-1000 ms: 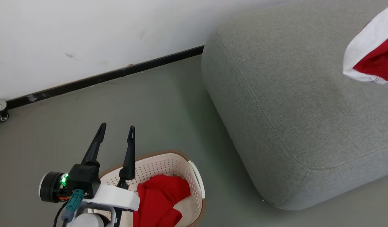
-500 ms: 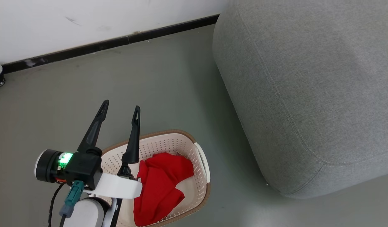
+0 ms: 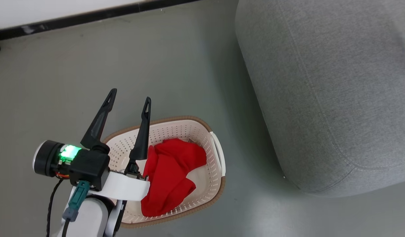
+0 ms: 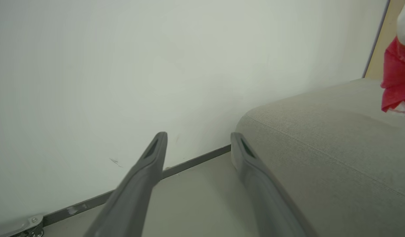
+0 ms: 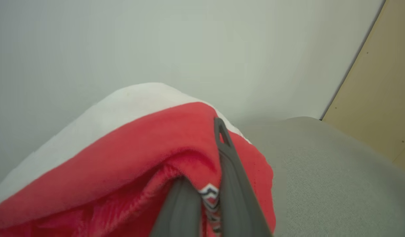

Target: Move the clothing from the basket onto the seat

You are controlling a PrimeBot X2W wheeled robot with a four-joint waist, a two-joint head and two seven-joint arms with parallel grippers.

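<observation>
Left pincer (image 3: 130, 93) spread, pointing forward, basket (image 3: 189, 126) beneath | right pincer (image 5: 202, 164) pinching banded garment (image 5: 139, 144) over seat (image 5: 320, 184) | garments 2, plain garment (image 3: 169, 174) in basket | basket 1, seat 1

Head view downward, wrist views level; seat (image 3: 320, 98) common to all.

White wall (image 4: 90, 65), black skirting (image 3: 90, 15), grey floor (image 3: 156, 65)
</observation>
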